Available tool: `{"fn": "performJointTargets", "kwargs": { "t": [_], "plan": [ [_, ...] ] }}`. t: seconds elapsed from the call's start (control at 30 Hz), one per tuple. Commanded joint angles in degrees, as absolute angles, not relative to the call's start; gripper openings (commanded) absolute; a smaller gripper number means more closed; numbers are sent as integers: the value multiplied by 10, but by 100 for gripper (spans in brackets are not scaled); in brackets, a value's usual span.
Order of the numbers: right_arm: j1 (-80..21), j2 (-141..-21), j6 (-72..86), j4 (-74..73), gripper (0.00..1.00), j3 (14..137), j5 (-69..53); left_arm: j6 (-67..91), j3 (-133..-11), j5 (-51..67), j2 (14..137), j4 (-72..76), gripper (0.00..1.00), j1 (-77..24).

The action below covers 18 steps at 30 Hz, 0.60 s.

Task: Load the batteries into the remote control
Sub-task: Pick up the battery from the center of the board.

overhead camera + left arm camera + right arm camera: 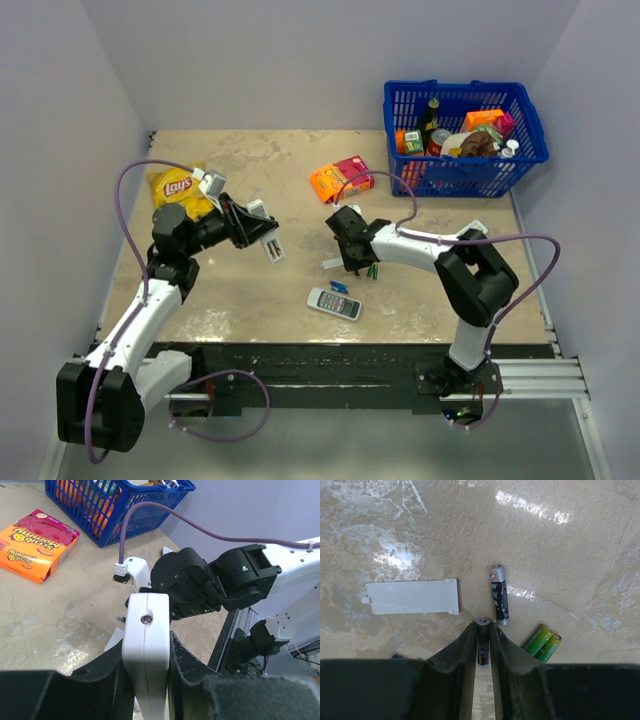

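The table (545, 540) is beige and rough-grained, with glossy patches where light strikes. The batteries (499, 595) have a shiny dark wrap and bright metal ends. The loose cover (412, 596) is matt white plastic. The remote control (146, 645) is smooth white plastic with a faint sheen. The right gripper (483, 628) is matt, grainy black. At the table's far right corner the basket (465, 175) is blue plastic. Near the far left edge, the crisp bag (180, 188) is probably shiny foil.

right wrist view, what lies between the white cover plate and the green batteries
A loose dark battery lies there, plus the right gripper slightly open around a second dark battery, shown in the right wrist view.
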State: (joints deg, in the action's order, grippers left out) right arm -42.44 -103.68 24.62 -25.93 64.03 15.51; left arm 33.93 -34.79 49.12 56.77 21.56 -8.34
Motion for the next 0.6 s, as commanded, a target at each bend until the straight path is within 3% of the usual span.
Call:
{"fn": "performJointTargets", "kwargs": {
  "t": [0.0, 0.3, 0.43, 0.57],
  "plan": [
    [-428, -1061, 230, -304, 23, 657, 137, 352, -347, 502, 568, 247, 0, -79],
    [-427, -1089, 216, -319, 22, 681, 123, 354, -347, 504, 569, 248, 0, -79],
    [-427, -1085, 214, -315, 5, 672, 120, 354, -347, 504, 569, 248, 0, -79],
    [-432, -1056, 209, -308, 0, 664, 112, 355, -346, 504, 570, 247, 0, -79]
  ]
}}
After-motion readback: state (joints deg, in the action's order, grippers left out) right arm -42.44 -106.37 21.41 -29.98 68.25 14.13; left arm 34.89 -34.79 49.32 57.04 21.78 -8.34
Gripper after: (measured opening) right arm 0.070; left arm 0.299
